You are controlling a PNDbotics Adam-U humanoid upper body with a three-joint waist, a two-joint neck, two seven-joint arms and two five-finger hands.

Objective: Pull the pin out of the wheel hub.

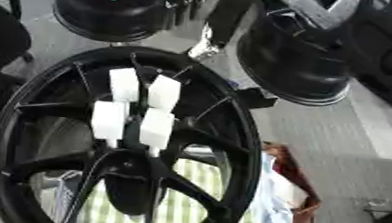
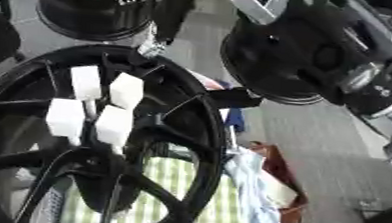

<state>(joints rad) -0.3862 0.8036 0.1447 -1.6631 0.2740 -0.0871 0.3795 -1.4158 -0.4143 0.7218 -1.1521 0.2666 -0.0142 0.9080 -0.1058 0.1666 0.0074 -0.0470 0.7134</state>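
Observation:
A large black spoked wheel hub fills the lower left of both views, tilted toward me. Several white blocks on thin stems cluster just above the hub's centre; I cannot tell whether they are pin heads. My right arm, black with silver joints, enters from the upper right corner. A slim dark limb hangs from the top and ends in a silvery tip at the rim's upper edge. Its fingers cannot be made out. The left hand is in neither view.
Two more black wheels stand behind, one at the top left and one at the upper right. A green-and-white checked cloth lies under the hub. Beside it sit crumpled fabric and a brown object on grey floor.

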